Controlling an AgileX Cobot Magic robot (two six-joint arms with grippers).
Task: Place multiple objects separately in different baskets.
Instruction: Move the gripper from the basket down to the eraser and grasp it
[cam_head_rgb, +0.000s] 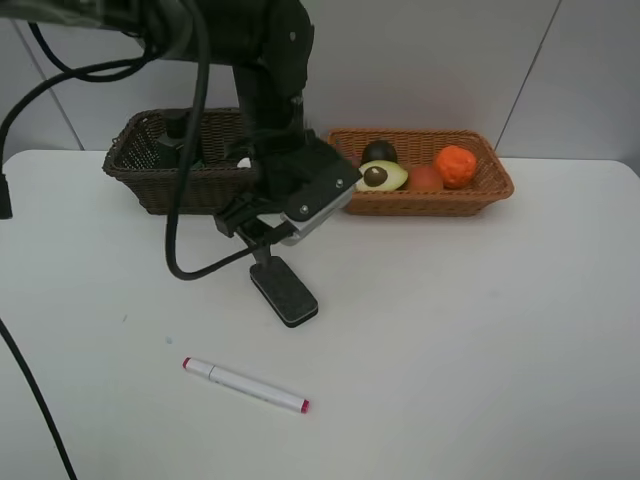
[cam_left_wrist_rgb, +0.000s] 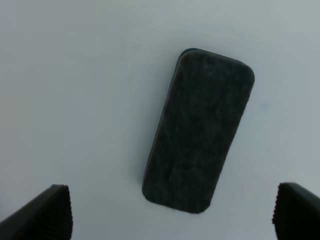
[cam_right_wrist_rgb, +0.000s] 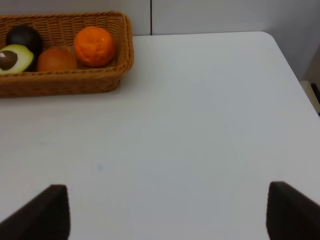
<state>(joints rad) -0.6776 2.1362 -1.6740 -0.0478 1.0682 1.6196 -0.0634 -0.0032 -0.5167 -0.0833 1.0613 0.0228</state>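
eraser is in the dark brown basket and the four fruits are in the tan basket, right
Not quite. The eraser lies on the table, outside the dark brown basket, as the exterior high view shows. The four fruits are in the tan basket.

Worktop: white matte worktop (cam_head_rgb: 480, 330); both far corners are rounded, and the front edge is out of frame.
Wall: pale grey wall panels (cam_head_rgb: 420, 60) stand directly behind the worktop's far edge.
Seam: 1 slanted seam (cam_head_rgb: 528, 62) runs down the panels toward the far right corner.
Speck: 1 small dark speck (cam_head_rgb: 125, 319) lies toward the worktop's left edge.
Smudge: 1 faint bluish smudge (cam_left_wrist_rgb: 264, 106) on the worktop surface, too small to identify.
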